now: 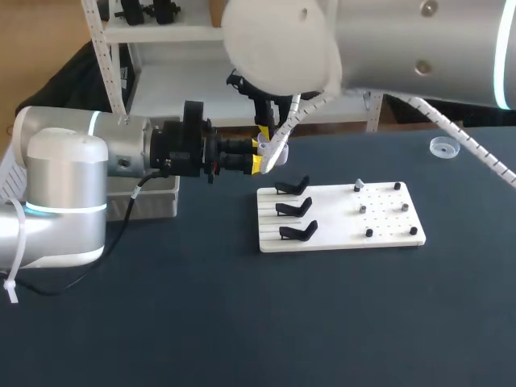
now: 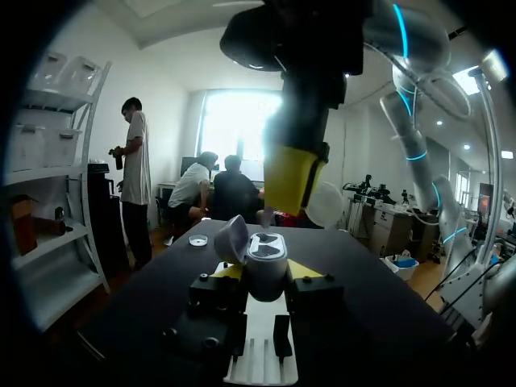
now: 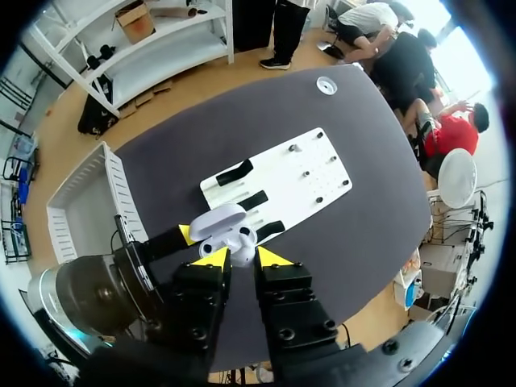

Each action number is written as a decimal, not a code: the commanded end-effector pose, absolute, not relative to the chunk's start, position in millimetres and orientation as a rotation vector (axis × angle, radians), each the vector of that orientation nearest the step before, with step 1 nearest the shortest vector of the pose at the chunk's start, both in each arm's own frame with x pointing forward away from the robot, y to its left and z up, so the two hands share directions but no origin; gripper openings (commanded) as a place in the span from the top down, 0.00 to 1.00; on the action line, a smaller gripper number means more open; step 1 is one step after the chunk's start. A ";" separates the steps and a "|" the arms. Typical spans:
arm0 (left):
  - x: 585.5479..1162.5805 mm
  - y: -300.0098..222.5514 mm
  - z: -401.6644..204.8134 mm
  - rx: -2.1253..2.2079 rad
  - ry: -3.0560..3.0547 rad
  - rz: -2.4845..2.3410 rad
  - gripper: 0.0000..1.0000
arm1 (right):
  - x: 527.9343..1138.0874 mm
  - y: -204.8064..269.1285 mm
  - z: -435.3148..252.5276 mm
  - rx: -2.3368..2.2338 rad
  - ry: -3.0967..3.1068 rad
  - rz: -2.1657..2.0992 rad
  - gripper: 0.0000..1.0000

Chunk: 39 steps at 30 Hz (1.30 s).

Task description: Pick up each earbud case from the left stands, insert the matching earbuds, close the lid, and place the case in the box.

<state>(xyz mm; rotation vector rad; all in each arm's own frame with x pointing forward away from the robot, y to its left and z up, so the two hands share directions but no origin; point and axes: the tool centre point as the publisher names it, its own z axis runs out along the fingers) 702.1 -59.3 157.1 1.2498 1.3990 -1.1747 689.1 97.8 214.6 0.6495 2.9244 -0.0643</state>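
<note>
The left hand (image 1: 258, 156) reached in level above the counter (image 1: 242, 322) and pinched the white earbud case (image 2: 266, 251) from two sides. The case was held in the air just behind the white board (image 1: 387, 222), with its lid (image 3: 214, 219) swung open and its two sockets facing up. The right hand (image 3: 242, 258) hung straight over the open case, very near it. It was pinching something small, most likely an earbud. The three black stands (image 1: 294, 208) on the board stood bare, and a few small dark pegs (image 1: 369, 232) dotted the board's other half. The white box (image 1: 157, 201) sat on the counter under the left arm.

The step looked like insertion, and most of the risk lay there. If the right hand came down slightly off the socket, an earbud could catch on the rim and tip, or drop to the counter and roll. Pushing down too hard could make the case twist or slide in the left hand's pinch, because it was gripped only at its sides with nothing beneath it. The two hands were close enough to knock each other. The raised lid was exposed too — a brush from the right hand could snap it shut early or lever the case loose. A slip here would mean a fall onto the board or the stands, not into the box.
</note>
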 end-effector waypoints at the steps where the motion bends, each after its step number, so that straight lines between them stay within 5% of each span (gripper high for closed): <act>1: 700.5 -59.4 157.0 1.246 1.400 -1.170 1.00 | 694.1 99.8 212.1 0.658 2.940 -0.070 1.00; 39: 700.5 -59.4 157.0 1.246 1.400 -1.170 1.00 | 693.3 95.5 195.4 0.713 2.958 -0.095 1.00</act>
